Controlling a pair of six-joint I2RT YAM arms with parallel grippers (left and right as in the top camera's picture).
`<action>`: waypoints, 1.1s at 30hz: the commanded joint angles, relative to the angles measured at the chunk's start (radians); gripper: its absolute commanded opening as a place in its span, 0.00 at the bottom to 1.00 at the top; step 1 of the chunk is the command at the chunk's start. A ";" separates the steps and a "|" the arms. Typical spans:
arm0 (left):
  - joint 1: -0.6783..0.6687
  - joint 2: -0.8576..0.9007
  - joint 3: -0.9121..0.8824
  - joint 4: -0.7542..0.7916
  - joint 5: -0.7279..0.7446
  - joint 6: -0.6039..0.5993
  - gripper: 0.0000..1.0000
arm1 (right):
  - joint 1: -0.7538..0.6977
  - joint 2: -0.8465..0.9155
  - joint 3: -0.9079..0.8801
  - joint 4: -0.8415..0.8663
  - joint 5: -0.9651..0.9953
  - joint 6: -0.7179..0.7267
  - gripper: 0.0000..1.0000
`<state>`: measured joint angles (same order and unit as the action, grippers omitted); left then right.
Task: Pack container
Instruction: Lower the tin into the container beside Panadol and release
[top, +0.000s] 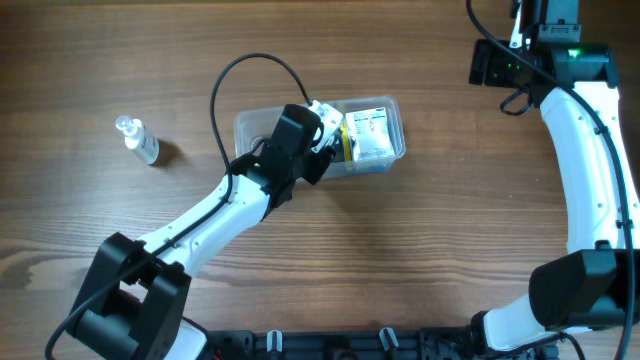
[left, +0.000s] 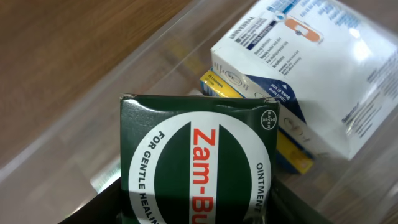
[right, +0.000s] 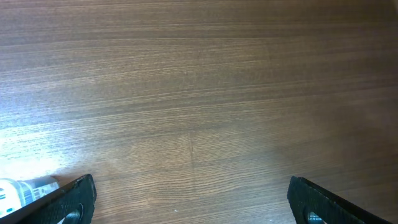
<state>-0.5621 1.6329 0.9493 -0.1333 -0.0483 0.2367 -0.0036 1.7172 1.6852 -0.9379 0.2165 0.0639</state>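
The clear plastic container (top: 252, 128) sits at the table's middle, and its wall shows in the left wrist view (left: 140, 59). Inside at its right end lie a white box (top: 372, 130) and a yellow box (top: 346, 142); both also show in the left wrist view, white (left: 311, 68) on top of yellow (left: 292, 154). My left gripper (top: 322, 135) is over the container's middle, shut (left: 196, 208) on a green Zam-Buk ointment box (left: 199, 155). I cannot tell whether that box touches the floor. My right gripper (right: 189, 199) is open and empty over bare wood.
A small clear bottle (top: 140, 140) lies on the table at the far left. The right arm (top: 585, 130) runs along the right edge, its wrist at the back right corner. A white labelled object (right: 22, 190) shows at the right wrist view's lower left edge.
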 joint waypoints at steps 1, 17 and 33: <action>-0.003 0.005 0.011 -0.005 -0.010 0.211 0.55 | 0.002 0.009 -0.005 0.003 -0.013 0.017 1.00; -0.003 0.005 0.011 -0.008 -0.056 0.519 0.53 | 0.002 0.009 -0.005 0.003 -0.013 0.017 1.00; 0.013 -0.073 0.046 0.001 -0.054 0.396 0.56 | 0.002 0.009 -0.005 0.003 -0.013 0.017 1.00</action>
<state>-0.5617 1.6253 0.9493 -0.1333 -0.0933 0.7197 -0.0036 1.7172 1.6852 -0.9379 0.2165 0.0639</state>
